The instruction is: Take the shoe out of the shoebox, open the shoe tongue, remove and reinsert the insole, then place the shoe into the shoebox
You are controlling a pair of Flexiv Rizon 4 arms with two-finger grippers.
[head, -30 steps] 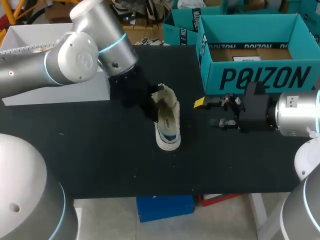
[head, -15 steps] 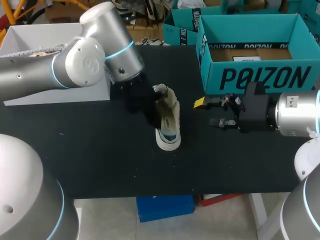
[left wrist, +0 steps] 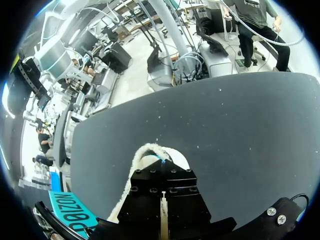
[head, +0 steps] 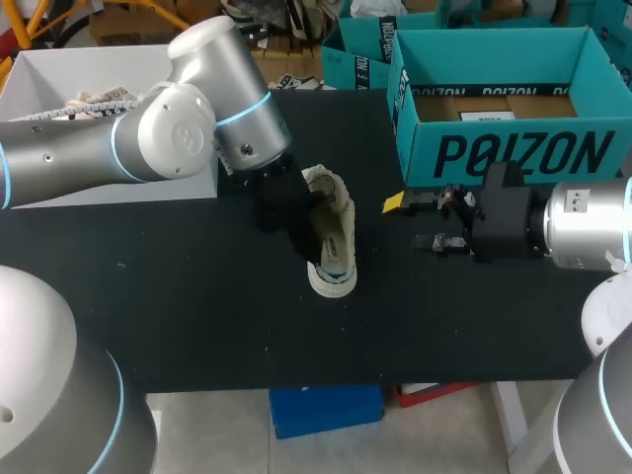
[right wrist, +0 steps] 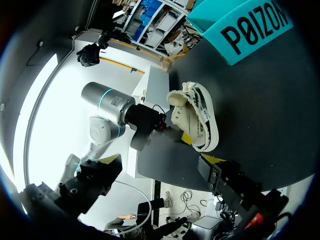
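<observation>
The worry begins at the left gripper (head: 299, 219), which is pressed in at the open top of the shoe (head: 336, 247). Its black body hides the contact from every side, so I cannot tell whether it has hold of anything. The shoe is out of the box on the black table (head: 197, 316), heel toward the near edge, and nothing braces it. It looks light, so a pull on the tongue or insole might drag or tip the whole shoe instead of freeing the part. An insole that comes out only partway could also fold and jam.

Further right, the right gripper (head: 415, 223) is near the shoe but apart from it. If it came in to steady the shoe, I think there is little room beside the other arm, and the two could knock together.

The left arm comes in over the white box (head: 109, 188), wrist angled down and rightward onto the shoe. The right arm lies low and level, pointing left, its fingers (head: 427, 204) spread with nothing between them. It is just in front of the teal shoebox (head: 509, 153).
</observation>
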